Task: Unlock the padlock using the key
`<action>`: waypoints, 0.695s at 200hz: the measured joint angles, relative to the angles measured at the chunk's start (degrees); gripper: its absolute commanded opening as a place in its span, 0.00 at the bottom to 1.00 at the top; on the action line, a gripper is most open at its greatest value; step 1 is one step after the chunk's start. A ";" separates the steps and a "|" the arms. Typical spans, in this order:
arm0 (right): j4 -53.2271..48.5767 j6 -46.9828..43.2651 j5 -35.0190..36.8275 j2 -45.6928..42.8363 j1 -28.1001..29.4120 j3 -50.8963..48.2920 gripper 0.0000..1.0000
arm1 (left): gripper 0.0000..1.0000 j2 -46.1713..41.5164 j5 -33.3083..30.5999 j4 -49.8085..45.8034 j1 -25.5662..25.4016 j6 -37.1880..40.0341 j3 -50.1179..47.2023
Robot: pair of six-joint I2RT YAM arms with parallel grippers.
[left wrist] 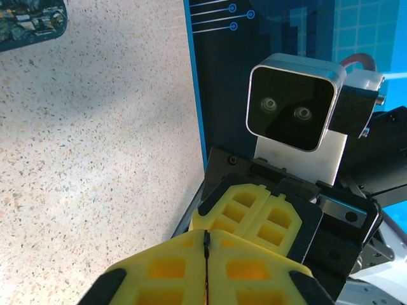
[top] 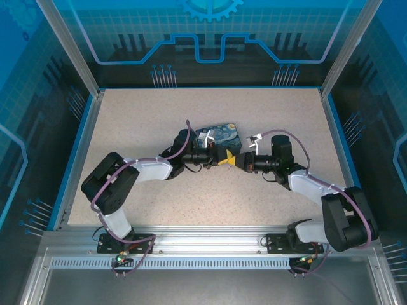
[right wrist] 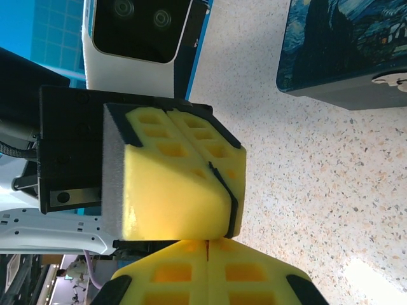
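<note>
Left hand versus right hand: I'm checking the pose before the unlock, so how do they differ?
The left hand reaches in from the left, the right hand from the right, tips facing. In the right wrist view the left hand's finger seam slants while the right hand's own runs straight up, so they are rolled differently. Both are shut, yellow-fingered, and meet close to the box.

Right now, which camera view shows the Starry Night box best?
Top external: the Starry Night box shows most of its printed top and where it lies on the table. Right wrist cuts it to one corner and side; left wrist catches a sliver at the frame's corner.
</note>
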 measured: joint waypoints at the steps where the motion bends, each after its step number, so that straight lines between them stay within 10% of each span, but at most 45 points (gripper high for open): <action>1: 0.00 0.07 0.00 0.00 0.00 0.00 0.00 | 0.00 0.00 0.00 0.09 0.00 0.04 0.00; 11: 0.04 0.31 0.07 0.00 -0.02 0.00 0.00 | 0.00 0.09 -0.02 0.61 0.02 -0.28 -0.17; 32: 0.61 1.92 0.24 -0.02 -0.02 0.00 0.44 | 0.00 0.26 -0.59 2.78 0.04 -1.88 -1.20; 52: 0.50 3.08 1.16 -0.98 -0.15 0.00 0.63 | 0.00 0.26 -2.62 5.70 0.07 -4.42 -3.15; 139: 0.02 14.27 15.85 -15.80 -0.81 -3.87 0.70 | 0.00 -0.59 -18.58 13.07 -0.15 -15.45 -7.48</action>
